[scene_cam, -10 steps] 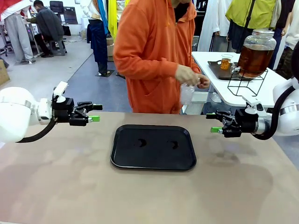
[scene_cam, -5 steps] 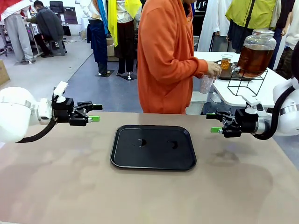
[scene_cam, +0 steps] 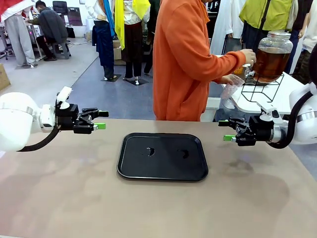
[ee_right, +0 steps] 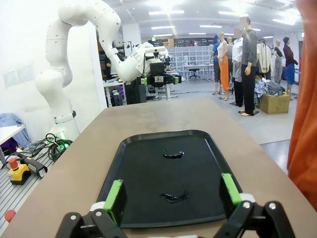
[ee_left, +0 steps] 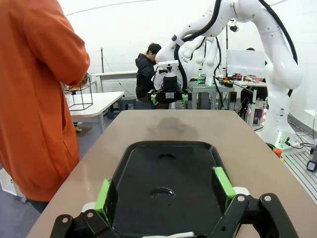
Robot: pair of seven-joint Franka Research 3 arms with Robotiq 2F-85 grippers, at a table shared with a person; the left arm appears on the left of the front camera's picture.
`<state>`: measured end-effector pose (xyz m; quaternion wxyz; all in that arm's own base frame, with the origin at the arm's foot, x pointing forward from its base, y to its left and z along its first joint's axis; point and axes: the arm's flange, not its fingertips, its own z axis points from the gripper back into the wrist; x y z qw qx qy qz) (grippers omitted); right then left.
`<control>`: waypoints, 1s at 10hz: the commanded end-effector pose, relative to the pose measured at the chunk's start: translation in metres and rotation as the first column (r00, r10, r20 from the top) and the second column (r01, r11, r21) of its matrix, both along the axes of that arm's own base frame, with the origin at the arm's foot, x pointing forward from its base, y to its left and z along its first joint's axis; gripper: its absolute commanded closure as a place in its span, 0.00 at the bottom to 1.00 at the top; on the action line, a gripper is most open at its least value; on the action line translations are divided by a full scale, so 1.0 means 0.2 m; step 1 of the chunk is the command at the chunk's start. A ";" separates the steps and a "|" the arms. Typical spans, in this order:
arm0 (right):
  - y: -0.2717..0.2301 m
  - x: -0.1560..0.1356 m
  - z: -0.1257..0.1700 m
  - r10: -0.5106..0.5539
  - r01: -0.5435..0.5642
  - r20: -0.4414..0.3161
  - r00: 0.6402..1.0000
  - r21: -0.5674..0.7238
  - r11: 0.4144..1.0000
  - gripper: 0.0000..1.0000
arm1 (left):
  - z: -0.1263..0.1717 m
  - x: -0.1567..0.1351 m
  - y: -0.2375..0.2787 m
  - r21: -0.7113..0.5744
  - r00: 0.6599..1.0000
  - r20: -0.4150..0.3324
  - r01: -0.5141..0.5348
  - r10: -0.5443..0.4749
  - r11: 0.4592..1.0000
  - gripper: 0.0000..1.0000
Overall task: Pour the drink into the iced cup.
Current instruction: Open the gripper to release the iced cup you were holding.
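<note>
The amber drink fills a big glass dispenser jar on a black wire stand on a white side table at the back right. A person in an orange hoodie stands turned toward it, one hand at the tap and the other holding a clear plastic cup tilted below it. My left gripper hovers open over the table's left side, above the table. My right gripper hovers open at the right. Both face the black tray. Seen from each wrist, the open fingers frame the tray.
The black tray lies mid-table with two small wet smears on it. A glass with amber liquid stands beside the jar on a dark tray. Bare tan tabletop surrounds the tray.
The person has turned from facing the table to the side table, carried the cup right and reached a hand to the jar's tap. Both arms have stayed still.
</note>
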<state>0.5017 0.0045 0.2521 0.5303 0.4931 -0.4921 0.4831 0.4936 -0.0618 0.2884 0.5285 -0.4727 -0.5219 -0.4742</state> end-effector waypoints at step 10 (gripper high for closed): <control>0.00 0.00 0.01 0.001 -0.001 0.005 1.000 0.002 1.000 0.00 | 0.01 0.01 -0.01 -0.007 1.000 0.003 -0.004 0.004 1.000 0.00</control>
